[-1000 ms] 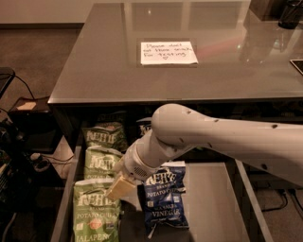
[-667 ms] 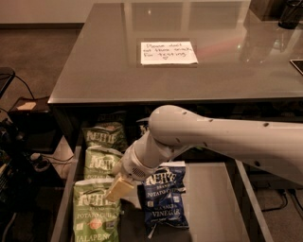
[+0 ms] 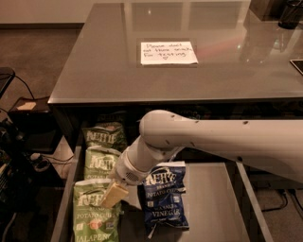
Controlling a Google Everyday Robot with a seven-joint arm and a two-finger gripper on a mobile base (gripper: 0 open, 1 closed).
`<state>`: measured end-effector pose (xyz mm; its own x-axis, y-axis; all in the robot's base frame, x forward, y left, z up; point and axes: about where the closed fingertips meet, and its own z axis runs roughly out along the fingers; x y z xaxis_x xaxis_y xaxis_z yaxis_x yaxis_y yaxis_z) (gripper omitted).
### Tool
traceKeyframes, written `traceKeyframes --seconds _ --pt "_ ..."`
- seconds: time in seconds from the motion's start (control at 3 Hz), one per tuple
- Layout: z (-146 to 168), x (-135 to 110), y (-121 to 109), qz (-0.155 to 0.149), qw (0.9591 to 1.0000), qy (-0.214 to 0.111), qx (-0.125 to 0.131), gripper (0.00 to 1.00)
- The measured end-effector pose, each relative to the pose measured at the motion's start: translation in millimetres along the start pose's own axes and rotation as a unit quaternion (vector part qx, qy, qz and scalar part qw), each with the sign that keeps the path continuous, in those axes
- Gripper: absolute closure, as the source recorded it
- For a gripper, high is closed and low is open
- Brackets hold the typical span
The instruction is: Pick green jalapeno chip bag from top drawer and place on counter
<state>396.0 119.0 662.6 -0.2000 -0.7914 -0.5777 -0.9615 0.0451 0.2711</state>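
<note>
The light green jalapeno chip bag lies at the front left of the open top drawer, "JALAPENO" along its bottom edge. My gripper reaches down from the white arm and sits at the bag's upper right corner, at or just above it. The arm hides whether it touches the bag. The glossy grey-brown counter lies behind the drawer, with a white handwritten note on it.
Behind the jalapeno bag lie another light green bag and a darker green bag. Two dark blue vinegar bags lie right of my gripper. Dark objects stand at the counter's far right corner. Cables and equipment sit at left.
My gripper has shifted slightly left and down toward the jalapeno bag. The bags have not moved.
</note>
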Motion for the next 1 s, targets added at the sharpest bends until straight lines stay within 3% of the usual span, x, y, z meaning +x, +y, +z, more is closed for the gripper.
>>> traceKeyframes --seconds 0.33,0.67,1.0 --pt "12 2 6 0.002 0.9998 0.004 -0.019 0.41" --pt "23 7 9 0.010 0.9992 0.006 -0.038 0.60" --pt "16 1 10 0.005 0.9993 0.000 -0.037 0.83"
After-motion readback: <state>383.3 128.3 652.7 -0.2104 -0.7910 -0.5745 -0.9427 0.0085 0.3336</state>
